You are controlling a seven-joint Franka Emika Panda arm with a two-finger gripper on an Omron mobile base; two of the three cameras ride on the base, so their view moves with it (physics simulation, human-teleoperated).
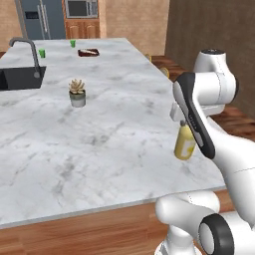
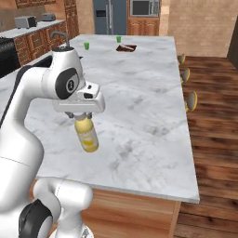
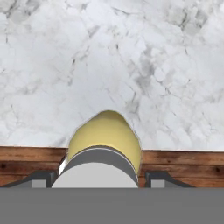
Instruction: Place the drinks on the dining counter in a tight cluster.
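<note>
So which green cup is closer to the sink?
The left green cup, next to the faucet. The other green cup stands nearer the dark tray.

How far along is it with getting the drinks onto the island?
Done: no drink stands on the dining counter yet. In hand: the gripper holds the yellow bottle by its top, tilted above the near edge. Left: set it down, then bring the other drinks beside it.

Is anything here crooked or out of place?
Only the yellow bottle: it hangs tilted in the gripper, held by its cap above the marble counter near the front edge, not standing on it. Nothing looks spilled or broken.
</note>
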